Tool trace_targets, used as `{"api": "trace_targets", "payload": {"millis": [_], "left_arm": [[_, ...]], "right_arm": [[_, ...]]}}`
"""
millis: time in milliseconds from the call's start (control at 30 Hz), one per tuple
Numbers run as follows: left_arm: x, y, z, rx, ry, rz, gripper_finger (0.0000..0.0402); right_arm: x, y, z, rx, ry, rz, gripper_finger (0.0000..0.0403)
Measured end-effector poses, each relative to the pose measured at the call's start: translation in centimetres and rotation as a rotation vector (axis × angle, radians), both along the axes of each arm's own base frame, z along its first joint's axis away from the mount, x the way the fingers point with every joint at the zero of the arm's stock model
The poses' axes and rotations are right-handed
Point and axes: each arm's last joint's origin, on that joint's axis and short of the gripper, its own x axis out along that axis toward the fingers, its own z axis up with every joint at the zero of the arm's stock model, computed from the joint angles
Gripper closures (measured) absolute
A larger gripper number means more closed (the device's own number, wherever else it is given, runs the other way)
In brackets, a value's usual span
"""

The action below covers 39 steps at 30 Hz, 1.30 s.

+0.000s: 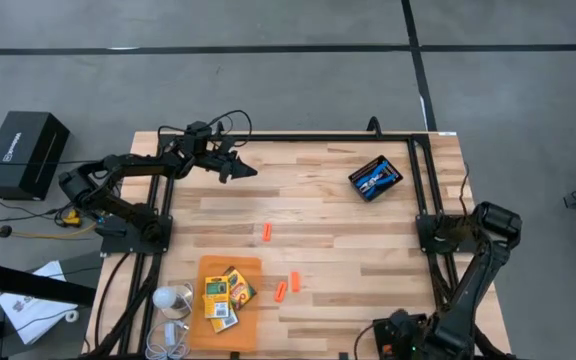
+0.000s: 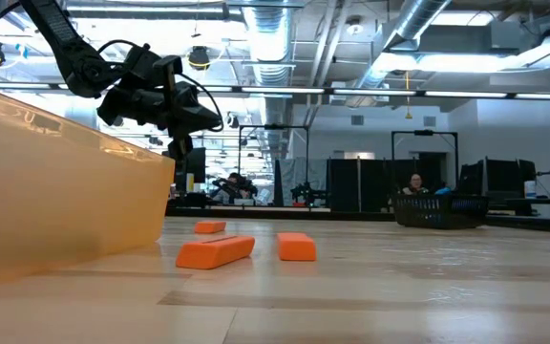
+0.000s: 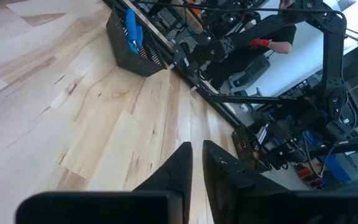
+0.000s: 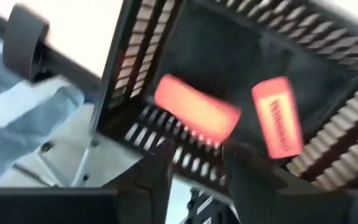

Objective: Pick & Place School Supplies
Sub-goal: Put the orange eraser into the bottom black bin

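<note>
My right gripper stands open at the table's near right corner, pointing down over a black slatted tray. Two orange sticks lie in that tray, clear of the fingers. Three more orange sticks lie on the wood. Yellow-and-green crayon boxes rest on an orange sheet. Blue scissors lie in another black tray at the far right. My left gripper hovers at the far left, its fingers a narrow gap apart on nothing.
Black frame rails run along the table's far, left and right edges. White objects and cables lie at the near left corner. In the low view an orange see-through wall fills the left. People sit in the room behind.
</note>
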Motion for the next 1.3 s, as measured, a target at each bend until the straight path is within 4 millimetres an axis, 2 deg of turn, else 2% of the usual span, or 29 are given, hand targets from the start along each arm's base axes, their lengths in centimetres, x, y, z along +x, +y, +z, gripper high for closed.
{"api": "trace_targets", "payload": {"millis": [267, 467, 667, 833, 967, 1133, 1300], "left_arm": [[0.0, 0.0, 0.0, -0.003, 0.001, 0.001, 0.0348], [0.7, -1.0, -0.1, -0.023, 0.007, -0.059, 0.0343], [2.6, -4.6, -1.4, -0.087, 0.155, -0.121, 0.0328], [3.5, -7.2, -2.0, -0.179, 0.252, -0.193, 0.0323], [3.7, -7.5, -2.2, -0.289, 0.291, -0.169, 0.0322], [4.0, -7.4, -3.8, -0.459, 0.390, -0.109, 0.0322], [4.5, -7.8, -5.2, -0.496, 0.439, -0.123, 0.0316]], "right_arm": [[0.1, -0.6, 0.0, -0.044, 0.019, -0.011, 0.0258], [0.8, -2.0, 1.5, -0.069, -0.056, -0.075, 0.0270], [2.1, -5.7, 4.1, -0.206, -0.155, -0.126, 0.0278], [2.6, -9.1, 6.5, -0.307, -0.213, -0.152, 0.0280], [2.4, -11.9, 8.1, -0.386, -0.218, -0.200, 0.0280], [2.4, -15.1, 9.9, -0.444, -0.225, -0.268, 0.0280], [2.4, -17.6, 11.2, -0.499, -0.267, -0.288, 0.0280]]}}
